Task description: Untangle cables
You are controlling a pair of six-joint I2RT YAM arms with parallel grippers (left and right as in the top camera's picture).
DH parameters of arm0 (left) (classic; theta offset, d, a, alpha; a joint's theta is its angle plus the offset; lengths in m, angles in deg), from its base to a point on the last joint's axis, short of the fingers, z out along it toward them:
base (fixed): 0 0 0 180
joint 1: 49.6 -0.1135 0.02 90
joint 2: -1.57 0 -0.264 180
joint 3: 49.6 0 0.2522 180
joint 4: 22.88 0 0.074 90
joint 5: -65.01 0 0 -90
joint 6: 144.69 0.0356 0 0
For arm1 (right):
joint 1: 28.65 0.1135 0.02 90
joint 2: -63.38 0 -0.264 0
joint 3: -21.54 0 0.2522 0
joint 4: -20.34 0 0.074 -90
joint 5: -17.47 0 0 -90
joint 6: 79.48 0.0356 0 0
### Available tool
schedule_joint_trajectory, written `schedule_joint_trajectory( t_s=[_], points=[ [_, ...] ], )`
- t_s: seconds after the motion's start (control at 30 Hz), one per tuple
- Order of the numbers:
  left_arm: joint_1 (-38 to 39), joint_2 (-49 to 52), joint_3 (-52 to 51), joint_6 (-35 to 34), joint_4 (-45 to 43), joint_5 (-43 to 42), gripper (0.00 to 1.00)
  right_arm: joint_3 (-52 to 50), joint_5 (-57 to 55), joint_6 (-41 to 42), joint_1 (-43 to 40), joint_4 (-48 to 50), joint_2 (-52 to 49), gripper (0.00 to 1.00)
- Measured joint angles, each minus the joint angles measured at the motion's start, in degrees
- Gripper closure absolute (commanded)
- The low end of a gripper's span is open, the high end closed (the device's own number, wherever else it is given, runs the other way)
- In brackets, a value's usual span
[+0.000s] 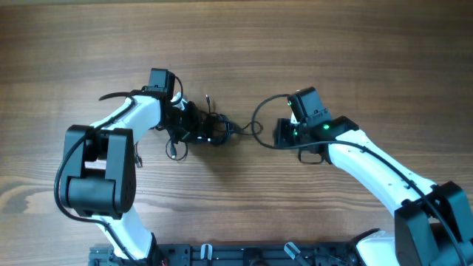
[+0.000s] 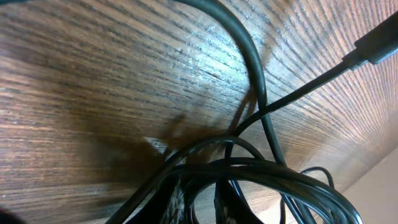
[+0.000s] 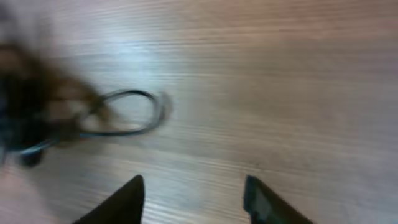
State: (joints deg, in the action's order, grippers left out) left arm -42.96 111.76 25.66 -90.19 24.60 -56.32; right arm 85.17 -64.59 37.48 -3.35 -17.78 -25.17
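Thin black cables [image 1: 212, 131], looped in one loose knotted bundle, lie on the brown wood-grain table [image 1: 332, 44] left of centre. One loop [image 3: 127, 93] trails out toward the right side and a small black plug end [image 2: 376, 45] lies off the heap. The left gripper [image 1: 188, 122] is down at the bundle's left edge, wires crowding its wrist view, and its jaws are mostly shut and any hold cannot be told; the right gripper [image 3: 194, 199] stands apart from the bundle, jaws clearly spread, nothing between them.
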Motion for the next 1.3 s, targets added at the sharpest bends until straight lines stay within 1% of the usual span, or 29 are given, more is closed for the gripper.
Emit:
schedule_joint_trajectory(
  t_s=[0.03,0.07,0.17,0.27,0.33,0.4,0.47,0.57,0.67,0.87,1.03,1.3],
  points=[
    [0.04,-0.02,0.00,0.00,0.04,0.07,0.79,0.00,1.57,-2.36,0.00,2.99,0.00,0.44],
    [0.15,-0.02,0.02,0.00,0.07,0.15,0.79,0.00,3.85,-5.31,0.00,6.84,0.00,0.42],
    [0.85,-0.04,0.24,0.00,0.20,0.90,0.78,0.00,11.87,-13.44,0.04,15.15,0.02,0.41],
    [1.77,-0.15,0.39,0.00,0.13,1.60,0.78,0.00,15.47,-19.37,0.42,17.14,0.02,0.41],
    [2.62,-0.15,0.44,0.09,-0.11,1.90,0.77,0.00,16.59,-22.05,0.52,17.66,-0.17,0.41],
    [3.93,-0.20,0.52,0.59,-0.44,2.19,0.77,0.00,17.11,-23.91,0.52,18.01,-0.87,0.44],
    [5.16,-0.24,0.57,1.36,-0.68,2.47,0.77,0.00,17.55,-25.64,0.52,18.03,-2.16,0.45],
    [7.13,-0.26,0.61,2.21,-0.85,2.75,0.77,0.00,17.99,-26.99,0.63,17.99,-3.93,0.45],
    [8.04,-0.26,0.61,2.27,-1.22,2.80,0.77,0.00,18.16,-27.32,1.53,17.94,-5.27,0.51],
    [8.37,-0.26,0.61,2.40,-1.20,2.78,0.76,0.00,18.10,-27.52,1.73,18.73,-7.32,0.50],
    [9.05,-0.26,0.61,2.43,-1.31,2.80,0.76,0.00,17.77,-27.52,1.73,21.05,-8.31,0.50],
    [9.33,-0.26,0.61,2.40,-1.36,2.80,0.76,0.00,17.75,-27.50,1.73,21.46,-8.92,0.50]
  ],
)
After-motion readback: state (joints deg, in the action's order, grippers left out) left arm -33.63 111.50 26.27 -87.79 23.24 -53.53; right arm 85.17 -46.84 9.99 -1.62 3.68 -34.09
